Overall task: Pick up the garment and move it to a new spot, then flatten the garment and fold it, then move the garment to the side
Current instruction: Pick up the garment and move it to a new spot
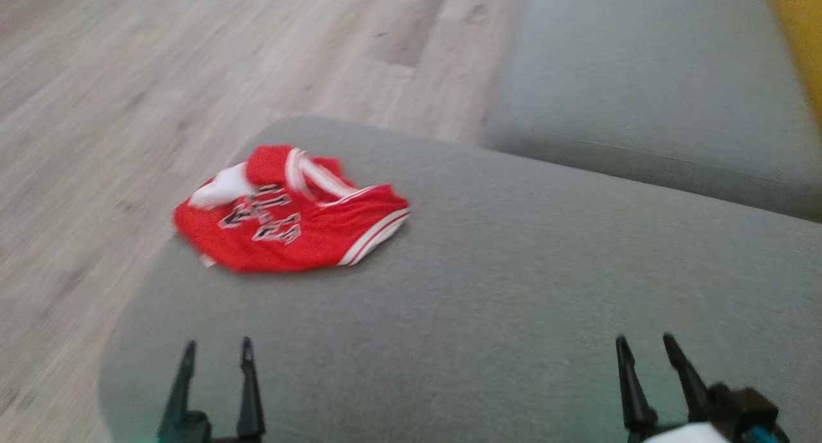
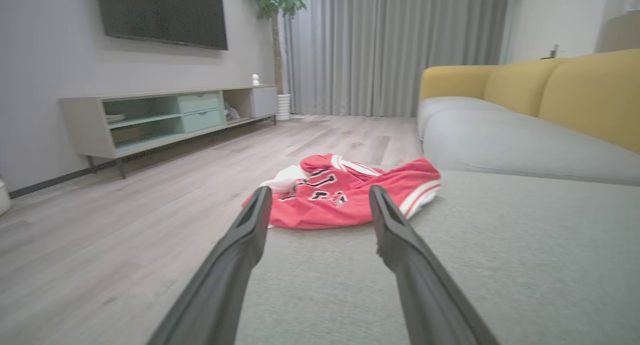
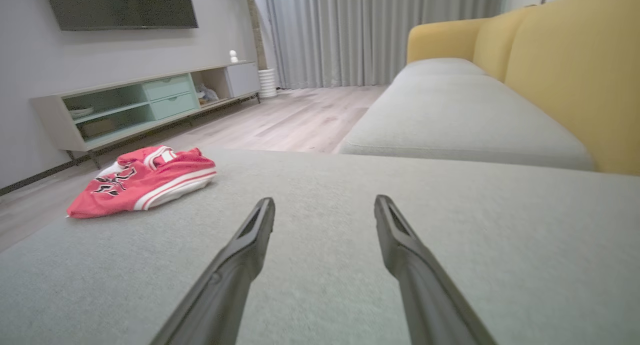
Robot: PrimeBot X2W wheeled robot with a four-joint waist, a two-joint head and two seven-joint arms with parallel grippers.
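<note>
The garment (image 1: 292, 221) is a red shirt with white striped trim and dark lettering, lying crumpled near the far left edge of a grey cushion (image 1: 514, 289). My left gripper (image 1: 218, 347) stands open at the lower left, short of the garment, nothing between its fingers. In the left wrist view the garment (image 2: 345, 195) lies straight ahead beyond the left gripper (image 2: 320, 197). My right gripper (image 1: 645, 341) is open at the lower right, well away from the shirt. In the right wrist view the garment (image 3: 142, 182) lies far left of the right gripper (image 3: 325, 205).
The cushion is part of a sofa with a second grey seat (image 1: 648, 90) and yellow backrest (image 3: 570, 70). Wooden floor (image 1: 160, 77) lies left of the cushion's edge. A low TV cabinet (image 2: 165, 115), a wall screen, a plant and curtains stand across the room.
</note>
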